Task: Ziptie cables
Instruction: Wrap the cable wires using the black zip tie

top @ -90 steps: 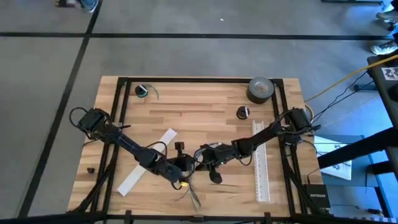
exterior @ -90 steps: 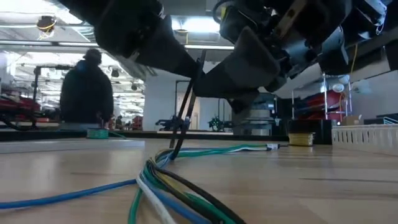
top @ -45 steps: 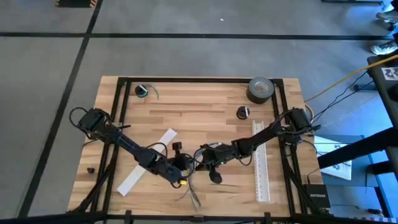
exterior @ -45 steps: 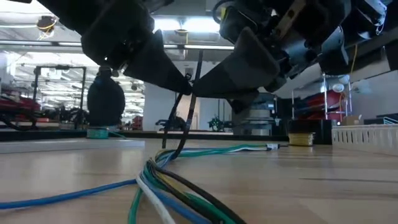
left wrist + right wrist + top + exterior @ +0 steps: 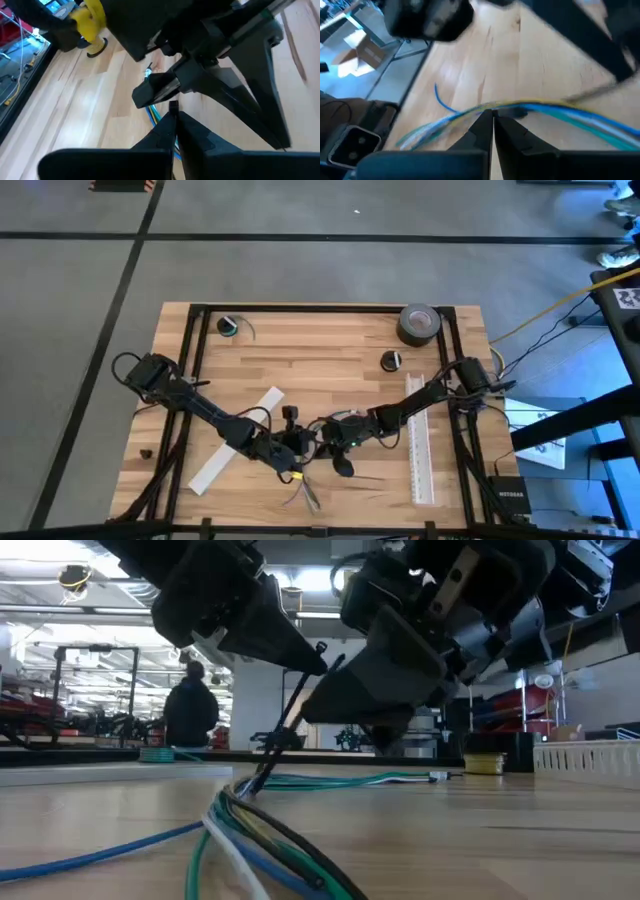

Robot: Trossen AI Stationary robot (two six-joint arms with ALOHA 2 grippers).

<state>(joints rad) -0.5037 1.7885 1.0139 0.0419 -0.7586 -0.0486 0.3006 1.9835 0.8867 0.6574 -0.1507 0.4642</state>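
- Since the earlier frame, right gripper (image 5: 335, 690) has closed in on left gripper (image 5: 310, 658); both pinched tight on the ziptie (image 5: 283, 725)
- Ziptie looped around the cables (image 5: 255, 830), directly beneath grippers
- Step: threading; next, pull tail taut

cables (image 5: 250, 830) cut off at low view's bottom edge, far person (image 5: 190, 710) blurred

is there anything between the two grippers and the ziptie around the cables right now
Nothing visible. In the low view the left gripper and right gripper meet above the table, both closed on the ziptie, which runs down to the cables lying on the wood.
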